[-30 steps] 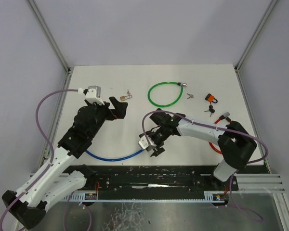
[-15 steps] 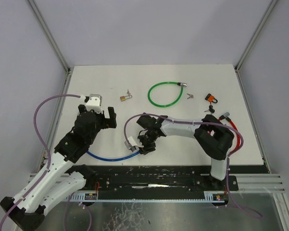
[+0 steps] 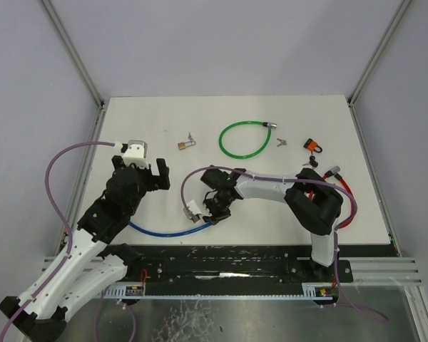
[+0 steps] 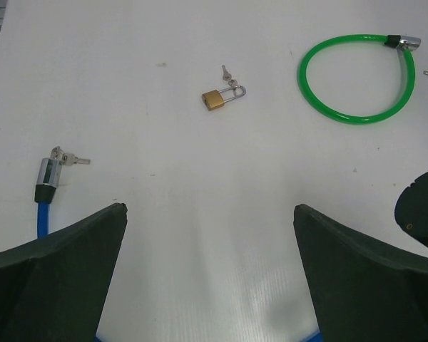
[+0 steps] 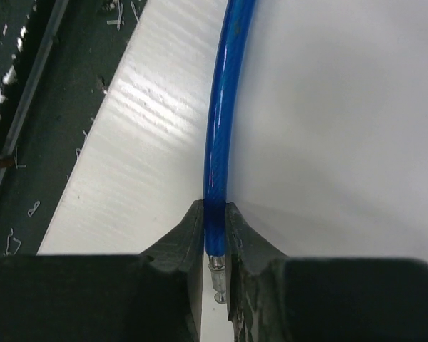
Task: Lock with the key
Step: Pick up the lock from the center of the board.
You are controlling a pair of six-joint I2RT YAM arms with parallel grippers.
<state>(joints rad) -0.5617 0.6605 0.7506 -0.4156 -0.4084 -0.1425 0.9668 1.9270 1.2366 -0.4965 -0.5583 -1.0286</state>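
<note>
Surface: white table point(image 3: 164, 114), grey walls behind.
Left gripper point(image 4: 210, 214): spread wide, empty, above the table.
Right gripper point(image 5: 214, 214): pinching the blue cable point(image 5: 225, 107) just above its metal pin point(image 5: 218, 274).
Lock barrel point(image 4: 46, 173): lying at the cable's other end, near the left gripper.
Key point(image 4: 75, 159): at the barrel's head, apparently inserted.
Risk: the slick cable may twist in the narrow pinch, and the unheld barrel may skid, so the pin misses.

The top camera looks down over the whole table point(image 3: 164, 114). The left wrist camera faces forward across it, sharing the green cable point(image 4: 357, 122) and padlock point(image 4: 215, 99). The right wrist camera sits close on the blue cable point(image 5: 217, 142).
</note>
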